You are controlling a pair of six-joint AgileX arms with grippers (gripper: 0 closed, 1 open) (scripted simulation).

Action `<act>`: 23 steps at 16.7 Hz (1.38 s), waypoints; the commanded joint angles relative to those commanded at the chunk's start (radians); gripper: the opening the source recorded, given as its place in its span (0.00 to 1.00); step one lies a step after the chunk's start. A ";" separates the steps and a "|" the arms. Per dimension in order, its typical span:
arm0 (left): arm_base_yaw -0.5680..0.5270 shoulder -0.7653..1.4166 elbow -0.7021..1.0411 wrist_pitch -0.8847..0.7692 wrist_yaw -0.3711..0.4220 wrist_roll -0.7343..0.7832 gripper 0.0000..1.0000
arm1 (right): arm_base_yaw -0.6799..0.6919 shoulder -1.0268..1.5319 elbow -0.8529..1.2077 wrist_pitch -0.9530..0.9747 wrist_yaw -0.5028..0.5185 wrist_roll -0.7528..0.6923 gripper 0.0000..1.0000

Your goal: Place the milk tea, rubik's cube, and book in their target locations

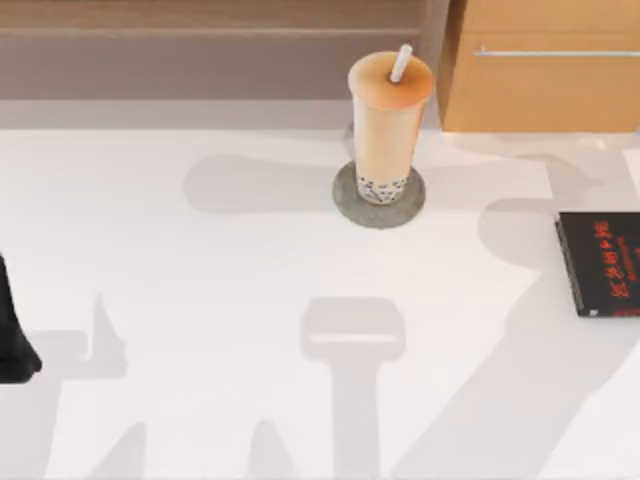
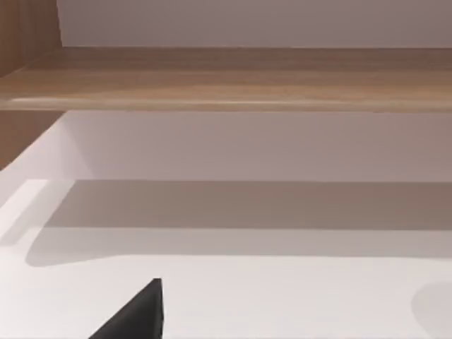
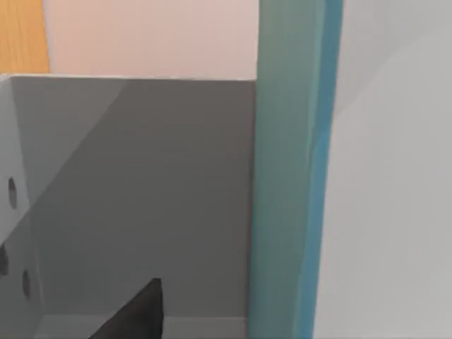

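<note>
The milk tea (image 1: pixel 388 125) stands upright on the grey round coaster (image 1: pixel 345 200) at the back middle of the table, with no gripper near it. The black red-lettered book (image 1: pixel 602 262) lies flat at the table's right edge. In the right wrist view the teal side of a grey box stands very close, the white tabletop beside it. A black part of my right gripper (image 3: pixel 134 318) shows just short of it. My left gripper (image 1: pixel 15 345) sits at the table's left edge, low over bare white table (image 2: pixel 134 318). The rubik's cube is out of view.
A wooden cabinet with a metal handle (image 1: pixel 545 65) stands at the back right, and a wooden ledge (image 1: pixel 200 50) runs along the back. Grey box walls (image 3: pixel 141 198) with small holes show left of the teal side. The arms cast shadows over the white tabletop (image 1: pixel 250 300).
</note>
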State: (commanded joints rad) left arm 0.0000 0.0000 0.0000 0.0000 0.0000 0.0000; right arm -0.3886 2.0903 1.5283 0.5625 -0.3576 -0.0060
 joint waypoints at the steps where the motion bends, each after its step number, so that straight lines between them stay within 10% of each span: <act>1: 0.000 0.000 0.000 0.000 0.000 0.000 1.00 | 0.000 0.000 0.000 0.000 0.000 0.000 1.00; 14: 0.000 0.000 0.000 0.000 0.000 0.000 1.00 | 0.000 0.000 0.000 0.000 0.000 0.000 0.02; 23: 0.000 0.000 0.000 0.000 0.000 0.000 1.00 | -0.003 -0.002 0.000 0.000 0.000 0.001 0.00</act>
State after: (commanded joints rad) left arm 0.0000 0.0000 0.0000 0.0000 0.0000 0.0000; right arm -0.3917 2.0885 1.5284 0.5624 -0.3579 -0.0047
